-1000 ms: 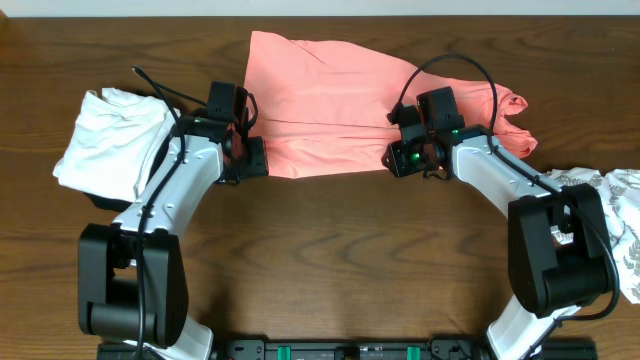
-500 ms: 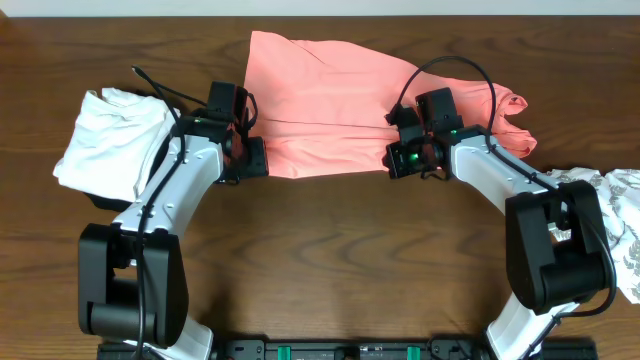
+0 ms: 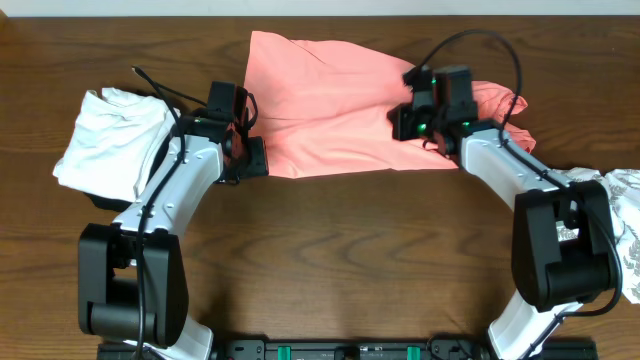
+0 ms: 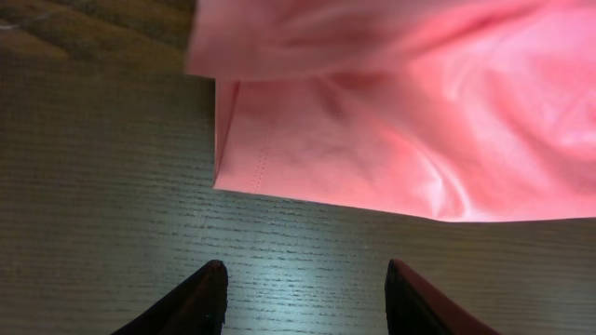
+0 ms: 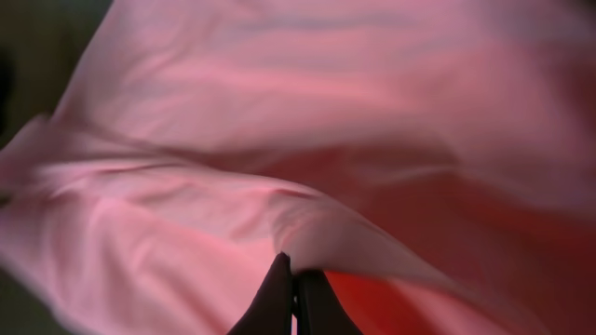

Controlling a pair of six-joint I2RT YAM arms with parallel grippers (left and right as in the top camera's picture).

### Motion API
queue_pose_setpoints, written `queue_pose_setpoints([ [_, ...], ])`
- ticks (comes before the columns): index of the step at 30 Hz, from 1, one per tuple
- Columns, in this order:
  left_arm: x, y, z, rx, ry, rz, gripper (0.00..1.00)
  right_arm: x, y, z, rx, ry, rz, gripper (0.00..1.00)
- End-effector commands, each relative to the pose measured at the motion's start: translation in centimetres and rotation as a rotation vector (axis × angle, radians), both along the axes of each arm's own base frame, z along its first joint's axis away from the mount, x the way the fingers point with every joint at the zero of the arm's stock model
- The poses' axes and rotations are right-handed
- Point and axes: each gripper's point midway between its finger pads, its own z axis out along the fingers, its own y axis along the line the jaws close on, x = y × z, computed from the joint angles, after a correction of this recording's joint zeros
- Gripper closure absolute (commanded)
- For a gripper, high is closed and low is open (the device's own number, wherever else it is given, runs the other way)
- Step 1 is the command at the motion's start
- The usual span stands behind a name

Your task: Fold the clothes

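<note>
The clothes (image 3: 320, 100), one salmon-pink garment, lie spread across the far middle of the table. My right gripper (image 3: 410, 122) is over the garment's right part. In the right wrist view this gripper (image 5: 295, 277) is shut on a raised fold of the pink fabric (image 5: 372, 233), which lifts off the layer beneath. My left gripper (image 3: 250, 158) sits at the garment's near left corner. Its fingers (image 4: 209, 298) stand open over bare wood with nothing between them, and the hemmed corner (image 4: 228, 172) lies just ahead of them.
A plain white folded garment (image 3: 110, 140) lies at the left, beside my left arm. A white cloth with grey leaf print (image 3: 615, 215) lies at the right edge. The wooden table (image 3: 340, 260) shows bare in front of the arms.
My right gripper has shut on the pink fabric's near edge and moved toward the table's far side, lifting a fold. The left arm has not moved.
</note>
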Motion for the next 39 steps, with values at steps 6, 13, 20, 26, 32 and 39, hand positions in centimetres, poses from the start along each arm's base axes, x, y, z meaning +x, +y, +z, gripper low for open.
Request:
queue_pose_setpoints([
  [6, 0.2, 0.4, -0.1, 0.015, 0.0, 0.01, 0.45, 1.5, -3.4, -0.9, -0.058, 0.02, -0.183, 0.98],
  [13, 0.2, 0.4, -0.1, 0.015, 0.002, 0.01, 0.45, 1.2, -4.2, -3.8, -0.096, 0.078, -0.202, 0.88],
  [20, 0.2, 0.4, -0.1, 0.014, 0.0, 0.009, 0.45, 2.0, -4.4, -3.0, -0.063, 0.06, -0.197, 0.8],
  [26, 1.0, 0.2, 0.1, 0.009, -0.031, 0.009, 0.4, 2.2, -5.0, 0.8, -0.049, 0.021, -0.153, 0.83],
  [32, 3.7, 0.2, 0.6, -0.023, -0.134, 0.02, 0.29, -0.7, -7.4, 5.2, -0.106, 0.05, -0.138, 0.8],
  [39, 5.8, -0.3, -1.8, -0.121, -0.144, 0.022, 0.29, -4.7, -9.6, 5.8, -0.185, 0.16, -0.164, 0.84],
])
